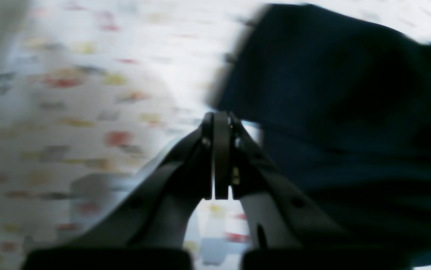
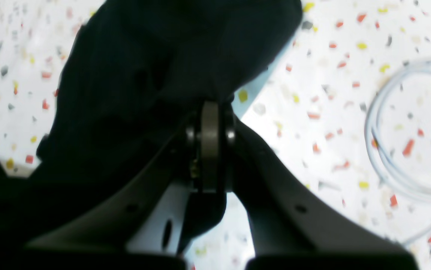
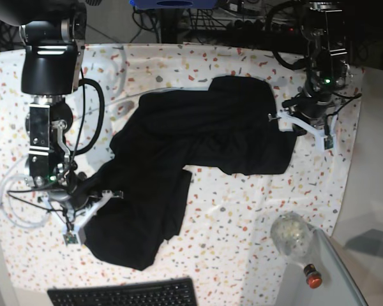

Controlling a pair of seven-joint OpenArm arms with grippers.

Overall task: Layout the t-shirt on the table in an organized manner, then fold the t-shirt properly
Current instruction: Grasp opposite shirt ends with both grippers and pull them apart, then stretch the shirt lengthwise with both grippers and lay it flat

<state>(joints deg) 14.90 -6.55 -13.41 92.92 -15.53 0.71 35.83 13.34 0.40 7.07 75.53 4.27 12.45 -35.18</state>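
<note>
While rumpled across the surface [image 3: 242, 217], t-shirt [image 3: 191, 140] looks soft, light, limp | right hand [image 2: 210, 112] pinching its cloth | left hand [image 1: 221, 120] pressed together beside its edge | grip at hem or shoulders.

We see grey floor [image 3: 373, 210] at the right edge, a black keyboard [image 3: 124, 294] along the bottom, tangled dark cables [image 3: 242, 22] at top, a white cable coil [image 2: 406, 131]
</note>
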